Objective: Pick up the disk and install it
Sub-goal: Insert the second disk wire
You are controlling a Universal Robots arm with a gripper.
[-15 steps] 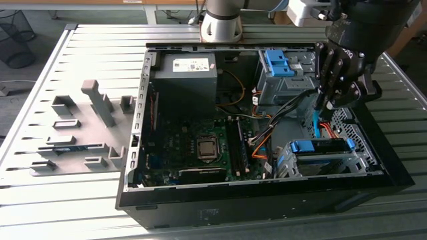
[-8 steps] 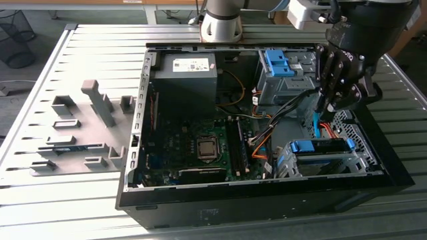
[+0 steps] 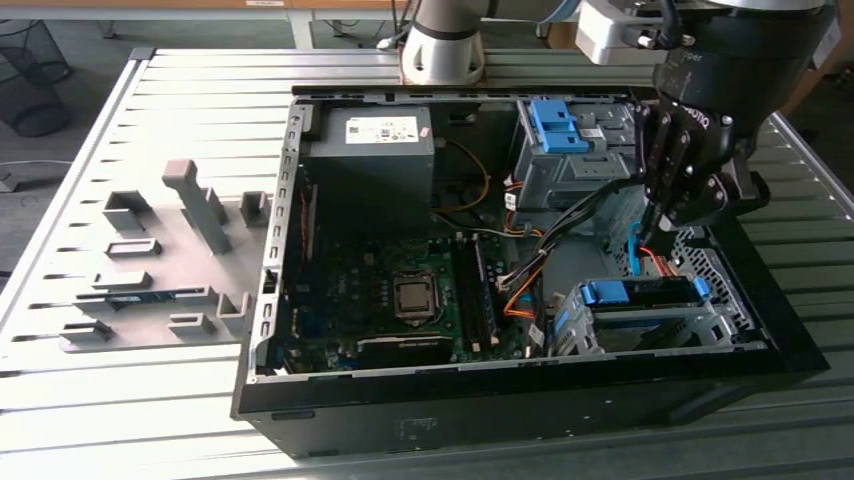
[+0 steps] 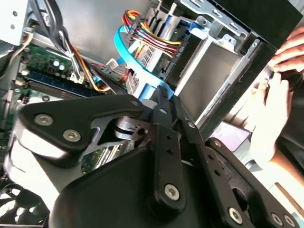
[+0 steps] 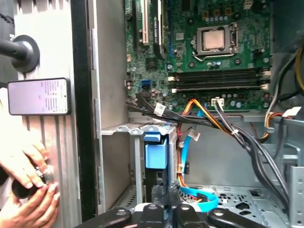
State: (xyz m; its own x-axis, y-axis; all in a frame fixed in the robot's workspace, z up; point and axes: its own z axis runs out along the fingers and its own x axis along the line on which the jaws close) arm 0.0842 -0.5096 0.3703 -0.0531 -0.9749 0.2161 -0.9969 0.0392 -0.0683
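Observation:
The disk (image 3: 643,294), with its blue plastic frame, sits inside the metal drive cage (image 3: 587,335) at the front corner of the open computer case, on the exterior view's right. Coloured power wires and a blue data cable (image 4: 137,71) run to its end (image 4: 148,53). In the first wrist view its blue frame (image 5: 156,155) shows in the cage slot. My gripper (image 3: 651,243) hangs just above and behind the cage, over the cables. Its black fingers are closed together (image 4: 161,99) (image 5: 167,203) with nothing visible between them, the tips close to the blue cable.
A dark grey power supply (image 3: 371,150) and the motherboard (image 3: 400,290) take up the case's middle. A bare blue clip (image 3: 554,124) sits in the upper bay. A person's hands (image 5: 26,178) and a phone (image 5: 39,96) are just outside the case wall. A grey fixture (image 3: 174,250) lies on the slatted table.

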